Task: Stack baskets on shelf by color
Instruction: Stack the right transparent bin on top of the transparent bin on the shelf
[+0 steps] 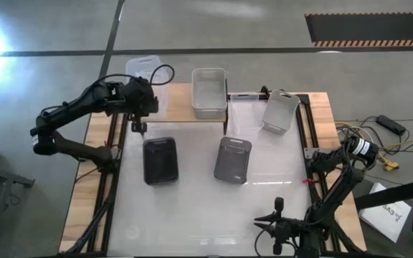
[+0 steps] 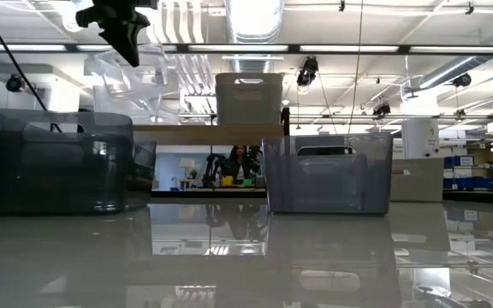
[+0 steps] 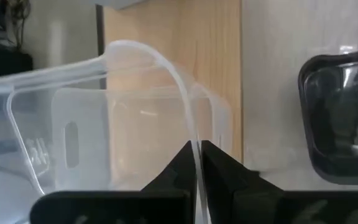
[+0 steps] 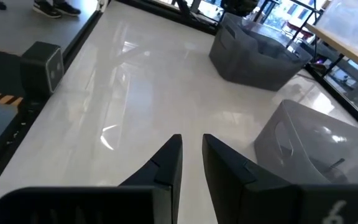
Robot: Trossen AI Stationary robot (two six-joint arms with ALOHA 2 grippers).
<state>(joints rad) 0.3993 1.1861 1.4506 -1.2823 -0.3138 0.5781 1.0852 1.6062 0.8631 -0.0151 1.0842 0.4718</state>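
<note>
My left gripper is shut on a clear bin and holds it in the air above the left end of the wooden shelf; it also shows in the low view. A whitish bin stands on the shelf's right half. A dark grey bin and a mid grey bin stand on the white table. A light grey bin lies tilted at the far right. My right gripper is open and empty near the table's front edge. My left gripper pinches the clear bin's thin rim and wall at one of its ends, one finger inside the bin and one outside. The fingers come from above, pointing down. The bin is lifted clear and hangs tilted below the fingers.
The white table has wooden side strips and black rails. There is free table surface between the two grey bins and the front edge. Cables lie off the table at the right.
</note>
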